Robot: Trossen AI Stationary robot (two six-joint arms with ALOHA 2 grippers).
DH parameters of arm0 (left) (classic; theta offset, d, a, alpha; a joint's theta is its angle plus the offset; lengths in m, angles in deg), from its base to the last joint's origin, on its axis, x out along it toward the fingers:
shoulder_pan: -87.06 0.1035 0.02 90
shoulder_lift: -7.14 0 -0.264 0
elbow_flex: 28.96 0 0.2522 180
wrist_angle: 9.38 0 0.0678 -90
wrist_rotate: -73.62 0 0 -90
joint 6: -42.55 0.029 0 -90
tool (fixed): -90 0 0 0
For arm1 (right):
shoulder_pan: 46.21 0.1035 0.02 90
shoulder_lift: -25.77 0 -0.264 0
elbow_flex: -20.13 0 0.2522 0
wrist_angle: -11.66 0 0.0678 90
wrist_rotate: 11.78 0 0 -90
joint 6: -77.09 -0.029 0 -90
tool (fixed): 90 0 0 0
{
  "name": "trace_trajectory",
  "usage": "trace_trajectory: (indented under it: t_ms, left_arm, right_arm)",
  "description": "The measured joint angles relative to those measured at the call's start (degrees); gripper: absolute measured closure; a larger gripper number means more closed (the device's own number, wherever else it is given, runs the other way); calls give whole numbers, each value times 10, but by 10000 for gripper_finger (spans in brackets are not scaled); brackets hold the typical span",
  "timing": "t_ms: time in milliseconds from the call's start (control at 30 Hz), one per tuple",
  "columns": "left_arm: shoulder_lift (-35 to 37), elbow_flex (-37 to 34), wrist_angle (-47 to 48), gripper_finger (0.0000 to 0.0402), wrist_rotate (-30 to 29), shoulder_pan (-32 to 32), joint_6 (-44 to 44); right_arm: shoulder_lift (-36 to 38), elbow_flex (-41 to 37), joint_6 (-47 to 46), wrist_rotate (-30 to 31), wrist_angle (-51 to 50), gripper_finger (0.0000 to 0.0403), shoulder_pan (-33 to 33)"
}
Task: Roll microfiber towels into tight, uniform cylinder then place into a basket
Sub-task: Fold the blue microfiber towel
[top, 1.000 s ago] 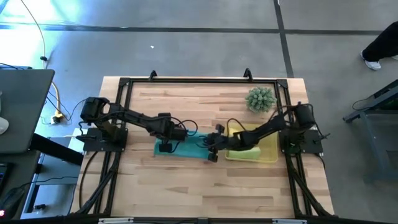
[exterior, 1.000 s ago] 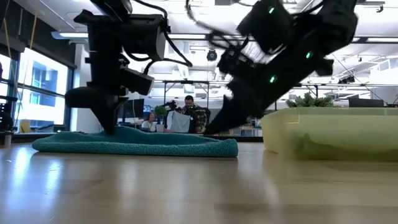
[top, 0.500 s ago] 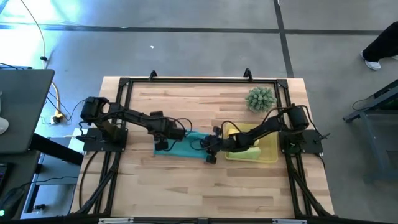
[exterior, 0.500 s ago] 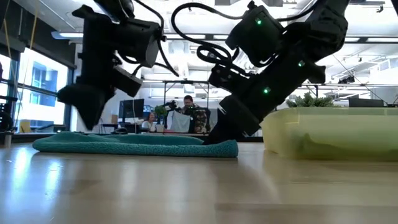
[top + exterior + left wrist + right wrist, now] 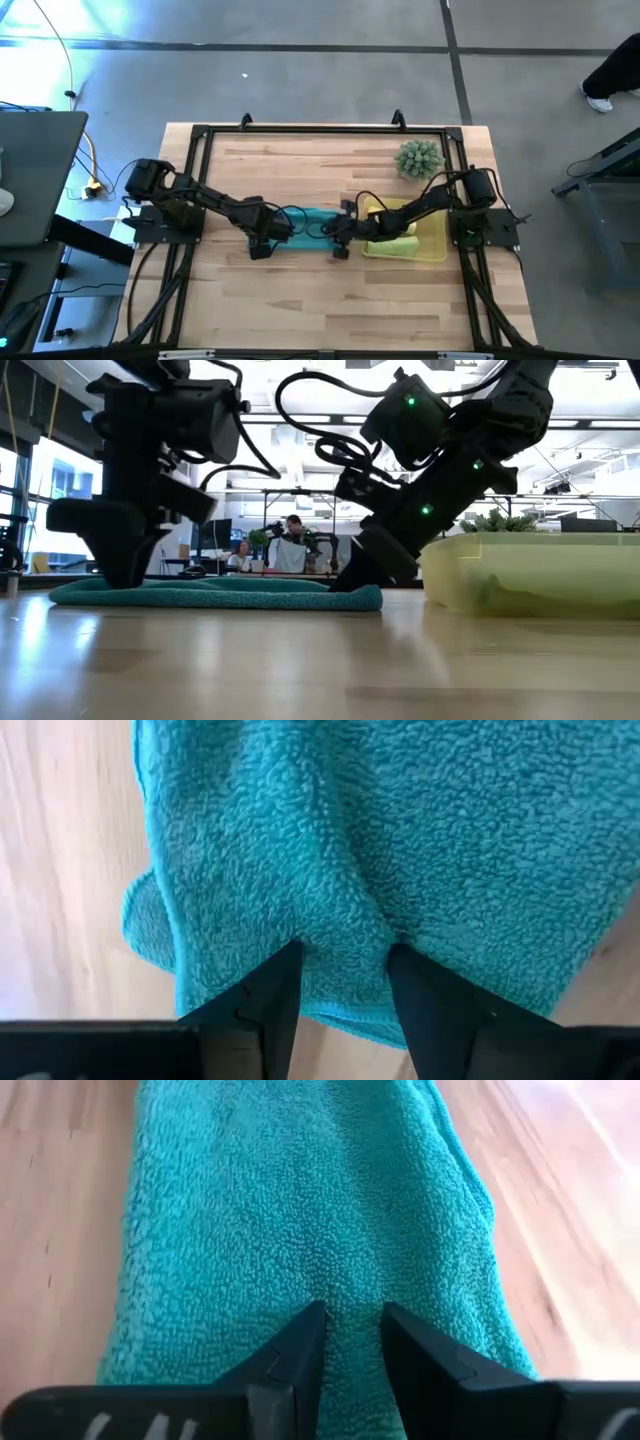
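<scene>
Left gripper [image 5: 343,982] is down on the near-left end of the teal towel [image 5: 305,226], fingers parted with a ridge of pile between them, not yet pinched. Right gripper [image 5: 352,1342] presses the towel's other end, fingers set narrowly apart, gripping nothing I can make out. The towel lies flat on the table [image 5: 300,300] beside the yellow basket [image 5: 437,240], which holds something yellow-green. To roll tight, both ends should turn together, evenly. Against a second ago, the left gripper has released, opened and shifted toward the towel's edge.
</scene>
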Motion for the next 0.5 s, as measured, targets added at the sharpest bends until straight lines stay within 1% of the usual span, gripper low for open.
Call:
trace_trajectory:
  t_ms: [67,133,200,300,367,500]
  left_arm:
    - [0,-2,2,257,19,-6,-35]
    - [0,-3,-3,257,62,-14,-78]
    - [0,-3,-32,257,118,-24,-113]
    - [0,-4,-86,257,163,-39,-140]
    - [-1,0,-124,257,177,-48,-140]
    - [-7,30,-122,257,179,-55,-114]
  right_arm:
    - [0,0,30,1,0,306,-4]
    - [0,0,67,3,2,306,-10]
    - [-1,0,99,15,9,306,-21]
    - [-2,-2,136,32,32,306,-38]
    - [-2,4,144,35,35,306,-48]
    - [22,40,141,38,11,310,-53]
